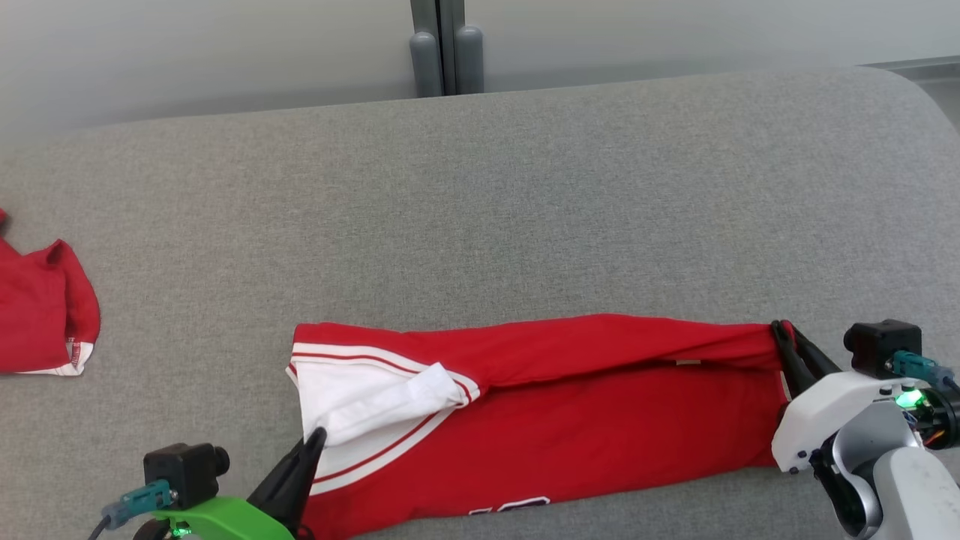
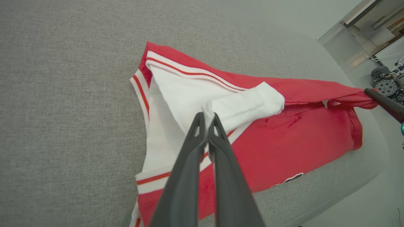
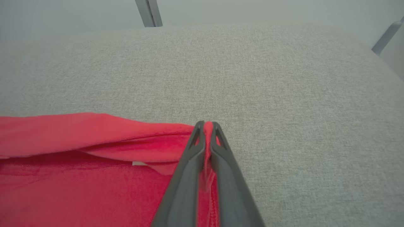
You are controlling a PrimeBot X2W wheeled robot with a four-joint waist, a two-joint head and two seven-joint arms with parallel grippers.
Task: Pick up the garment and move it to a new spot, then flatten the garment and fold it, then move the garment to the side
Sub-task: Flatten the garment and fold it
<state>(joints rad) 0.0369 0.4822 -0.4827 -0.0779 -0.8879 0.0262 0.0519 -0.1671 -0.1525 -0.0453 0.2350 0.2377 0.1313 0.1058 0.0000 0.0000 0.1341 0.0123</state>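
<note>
The garment [image 1: 585,420] is a red jersey with white panels and red-white trim, lying partly folded along the near edge of the grey surface. My left gripper [image 1: 319,436] is shut on a white sleeve corner of the garment [image 2: 246,105] at its left end, the gripper [image 2: 207,116] pinching that white cloth. At the right end my right gripper [image 1: 784,328] is shut on a bunched red corner, and the gripper [image 3: 206,123] has red cloth [image 3: 79,157] squeezed between its fingers. The far long edge is folded over toward me.
A second red piece of clothing [image 1: 41,311] with white trim lies at the left edge of the grey fabric surface [image 1: 525,210]. Two grey posts [image 1: 446,56] stand behind the surface's far edge. Machinery [image 2: 386,85] sits on the floor beyond the right end.
</note>
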